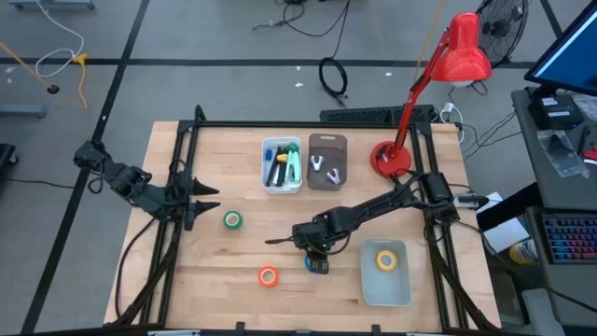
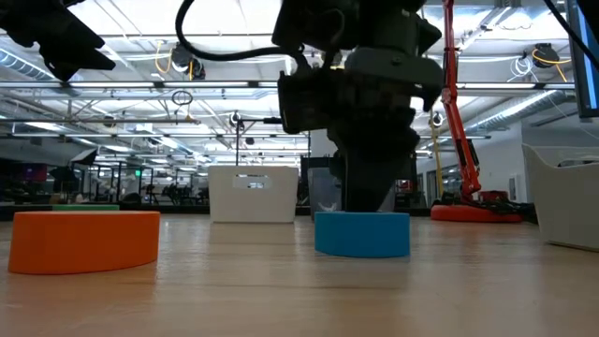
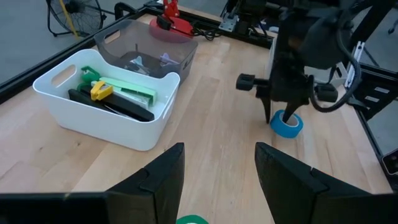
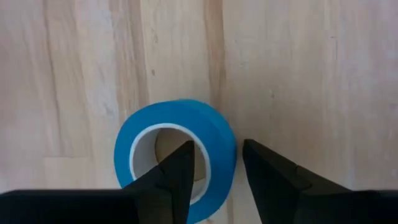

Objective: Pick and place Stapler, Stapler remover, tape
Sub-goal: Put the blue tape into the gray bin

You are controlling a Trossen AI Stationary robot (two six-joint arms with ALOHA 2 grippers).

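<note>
Yellow tape [image 1: 386, 260] lies alone in the clear bin [image 1: 385, 290].

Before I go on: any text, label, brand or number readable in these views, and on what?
None readable.
Blue ring-shaped tape roll under the right gripper: no print visible.
White plastic bin: items inside show no legible label.
Monitor at the table's right: too small to read.
</note>
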